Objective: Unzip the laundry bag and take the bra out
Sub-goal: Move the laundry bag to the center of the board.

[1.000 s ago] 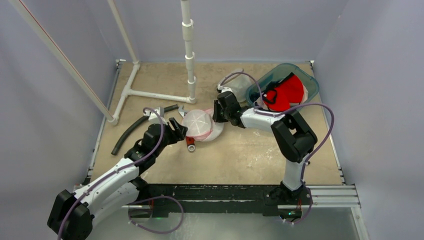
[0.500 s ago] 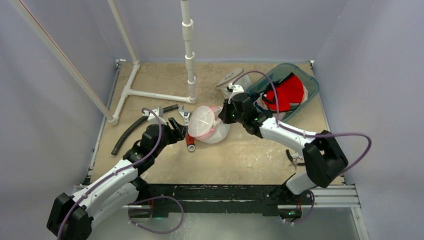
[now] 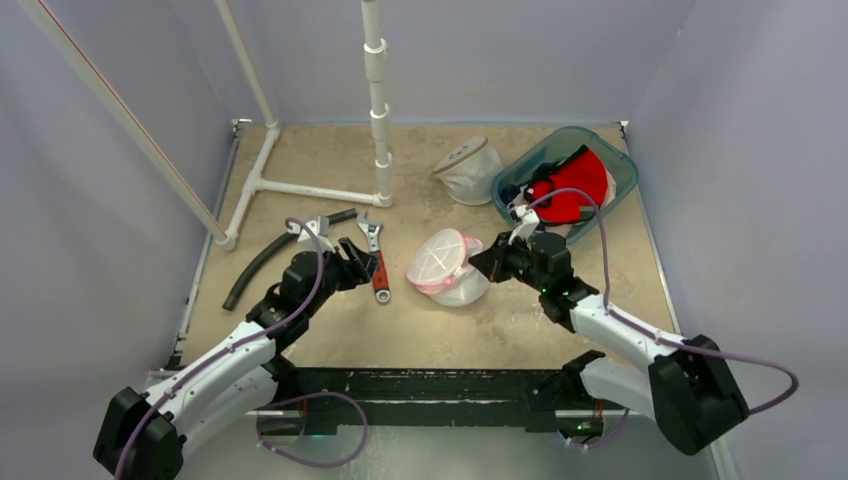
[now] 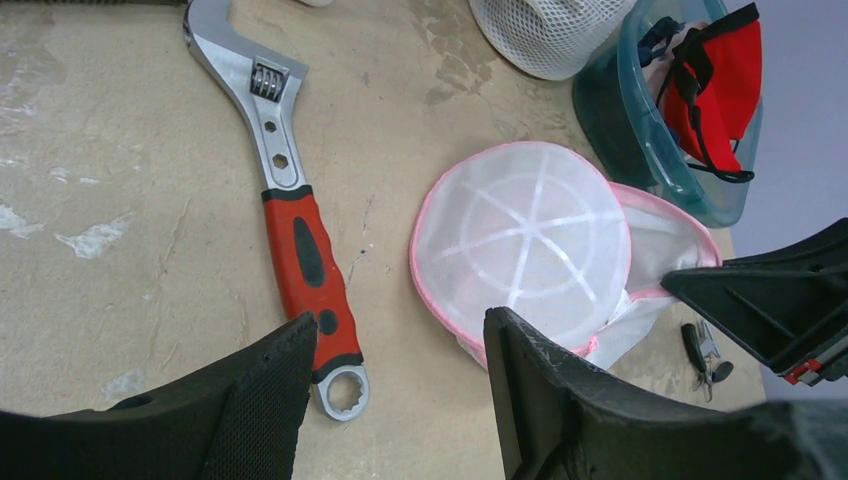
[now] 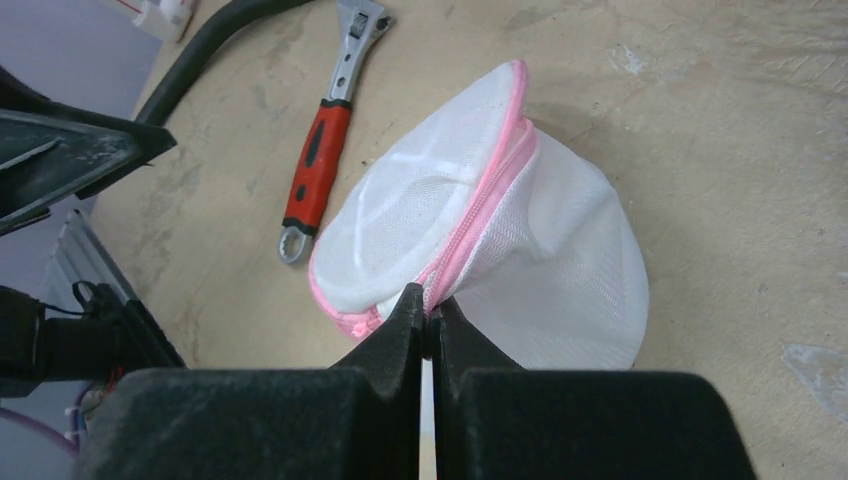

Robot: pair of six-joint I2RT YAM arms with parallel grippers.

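White mesh laundry bag [image 5: 540, 250], contents indistinct

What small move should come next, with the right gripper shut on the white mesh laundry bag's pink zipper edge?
Probably bring the open left gripper across to clamp the white mesh laundry bag at its pink rim. The right gripper is pinched shut on the zipper seam, but nothing anchors the bag; the left hangs apart from it, by the red-handled metal wrench.
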